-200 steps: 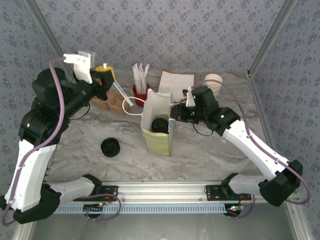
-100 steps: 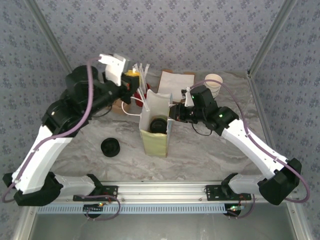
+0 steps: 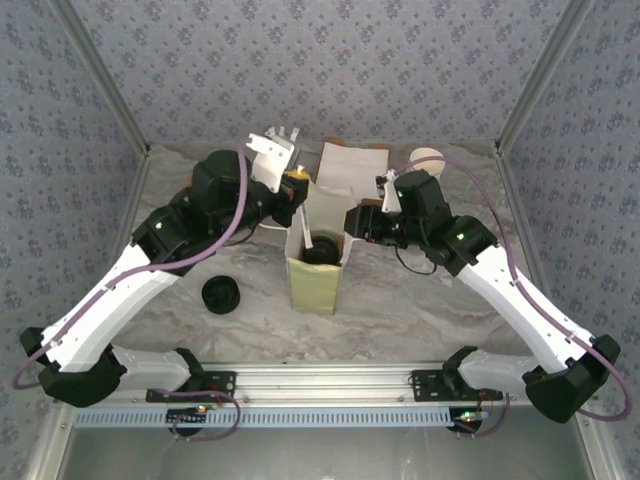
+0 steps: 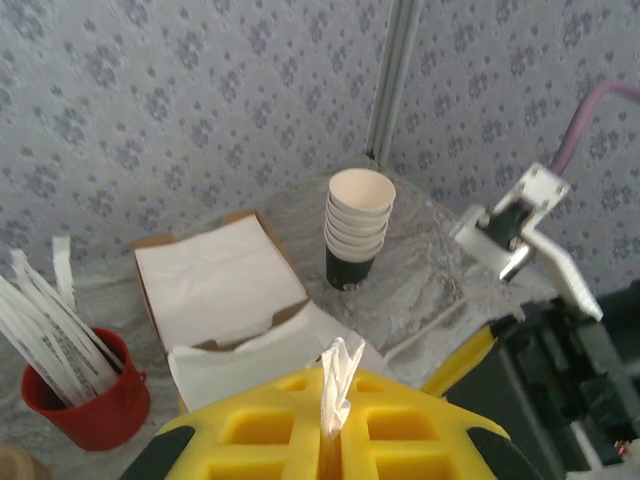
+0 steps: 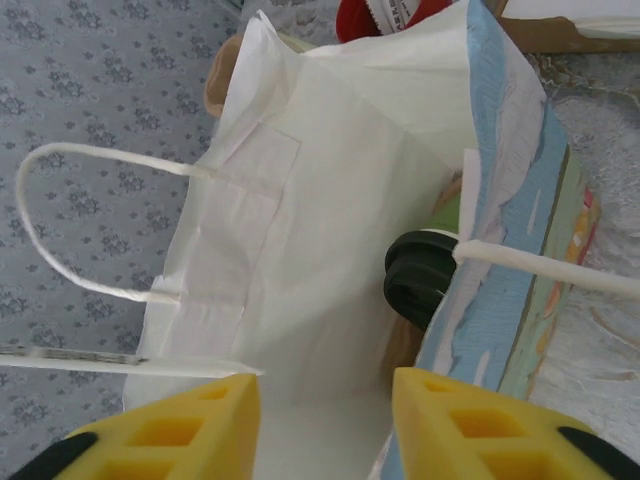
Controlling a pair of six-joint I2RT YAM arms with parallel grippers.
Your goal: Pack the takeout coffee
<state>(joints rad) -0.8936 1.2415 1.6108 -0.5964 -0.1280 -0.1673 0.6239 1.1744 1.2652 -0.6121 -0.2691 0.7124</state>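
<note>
The takeout coffee (image 3: 320, 250) stands inside the white-and-yellow paper bag (image 3: 312, 285) at mid-table, its black lid (image 5: 418, 276) showing through the open top. My right gripper (image 3: 352, 222) is open at the bag's right rim; in the right wrist view its yellow fingers (image 5: 482, 430) stand apart with nothing between them and the bag's white inner wall (image 5: 290, 200) beyond them. My left gripper (image 3: 297, 186) hangs over the bag's back left edge. It is shut on a white paper-wrapped stick (image 3: 309, 228), whose crumpled end (image 4: 340, 380) pokes out between the jaws.
A loose round black lid (image 3: 220, 294) lies on the table left of the bag. Behind the bag are an open box of white napkins (image 4: 220, 285), a stack of paper cups (image 4: 358, 225) and a red holder of white sticks (image 4: 90, 395). Patterned walls close in the back.
My left arm has swung right from the red holder to above the bag, carrying the white stick. My right gripper has opened, letting go of the bag's rim, and drawn back slightly.
</note>
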